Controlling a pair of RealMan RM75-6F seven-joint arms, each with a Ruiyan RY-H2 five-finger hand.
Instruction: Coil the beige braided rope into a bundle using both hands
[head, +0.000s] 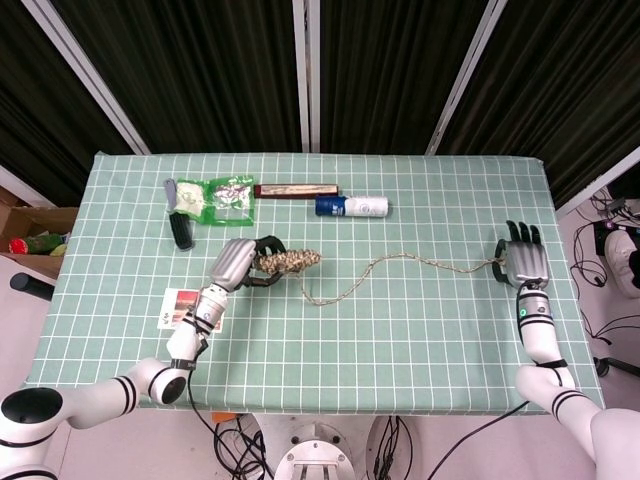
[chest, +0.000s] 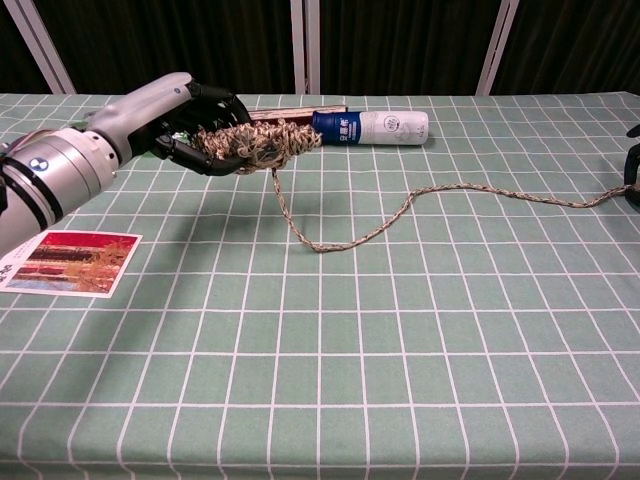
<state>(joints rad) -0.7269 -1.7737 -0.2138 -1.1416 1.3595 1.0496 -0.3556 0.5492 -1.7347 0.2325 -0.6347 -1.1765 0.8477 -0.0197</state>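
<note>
My left hand (chest: 180, 125) grips the coiled rope (chest: 255, 145) above the table; my right hand (head: 522, 258), fingers extended, pinches its far end.

The counter (head: 400, 330) wears green cloth gridded in white. The rope (chest: 360, 235) is beige flecked brown. Each robot hand, left (chest: 190, 125) and right (head: 522, 260), is silver with black fingers. Beyond the left robot hand lies a blue-and-white bottle (chest: 370, 127).
</note>
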